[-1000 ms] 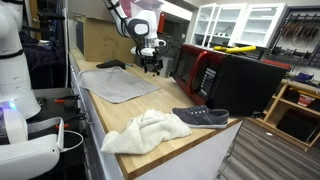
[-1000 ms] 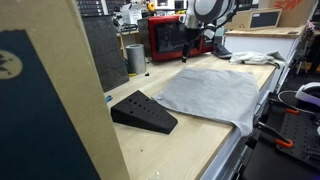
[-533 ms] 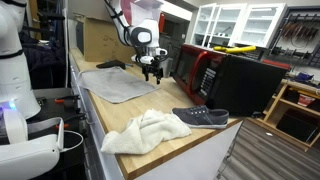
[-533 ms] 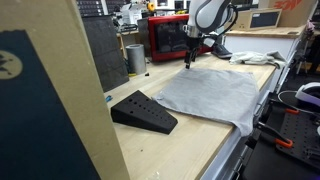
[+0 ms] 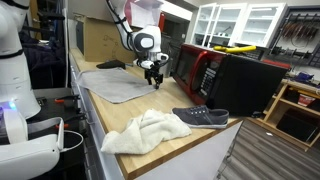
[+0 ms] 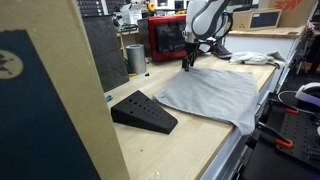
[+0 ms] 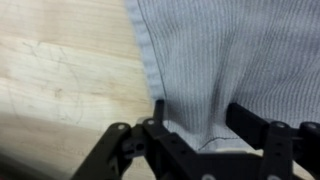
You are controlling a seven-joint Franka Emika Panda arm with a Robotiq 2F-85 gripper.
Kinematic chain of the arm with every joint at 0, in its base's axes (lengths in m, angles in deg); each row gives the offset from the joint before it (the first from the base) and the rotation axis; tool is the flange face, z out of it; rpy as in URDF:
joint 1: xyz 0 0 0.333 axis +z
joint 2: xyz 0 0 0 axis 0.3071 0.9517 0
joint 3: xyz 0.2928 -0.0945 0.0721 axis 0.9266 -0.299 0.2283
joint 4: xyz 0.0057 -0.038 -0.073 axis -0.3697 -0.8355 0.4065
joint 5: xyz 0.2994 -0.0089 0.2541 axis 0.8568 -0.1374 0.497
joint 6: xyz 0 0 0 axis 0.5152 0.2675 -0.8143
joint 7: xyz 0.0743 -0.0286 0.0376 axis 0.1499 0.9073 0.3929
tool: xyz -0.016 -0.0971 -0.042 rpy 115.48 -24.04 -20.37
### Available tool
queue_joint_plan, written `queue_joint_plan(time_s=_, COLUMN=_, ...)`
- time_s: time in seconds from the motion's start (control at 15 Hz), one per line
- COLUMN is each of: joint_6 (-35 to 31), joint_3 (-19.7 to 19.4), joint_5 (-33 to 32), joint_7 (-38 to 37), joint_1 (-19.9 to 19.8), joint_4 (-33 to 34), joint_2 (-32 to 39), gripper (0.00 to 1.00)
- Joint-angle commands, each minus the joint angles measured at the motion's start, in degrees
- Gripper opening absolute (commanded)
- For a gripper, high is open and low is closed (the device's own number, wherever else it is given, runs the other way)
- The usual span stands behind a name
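Currently grey cloth lying flat on wooden counter, its corner sitting under gripper; jaws standing apart (wrist view showing hem between them), touching fabric. Risk, as judged: fingers closing too high and catching nothing, or snagging hem and dragging cloth toward red microwave. White towel, dark shoe lying close together
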Motion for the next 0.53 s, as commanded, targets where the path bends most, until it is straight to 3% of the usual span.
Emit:
queue_joint_plan(time_s=0.0, joint_6=-0.6, joint_3=-0.9, joint_5=-0.7, joint_7=-2.8, joint_1=0.0, joint_4=1.4, joint_2=0.7, gripper=0.36)
queue_joint_plan(time_s=0.27, joint_6=-1.1, joint_3=-2.5, joint_5=-2.9, joint_7=-4.5, joint_1=0.8, joint_4=2.5, joint_2=0.5, gripper=0.05)
queue_joint_plan(time_s=0.33, joint_6=-1.4, joint_3=-3.3, joint_5=-4.1, joint_7=-5.2, joint_1=1.2, joint_4=2.8, joint_2=0.4, gripper=0.01)
queue_joint_plan(time_s=0.47, joint_6=-1.6, joint_3=-5.3, joint_5=-7.7, joint_7=-7.5, joint_1=2.1, joint_4=3.3, joint_2=0.2, gripper=0.0)
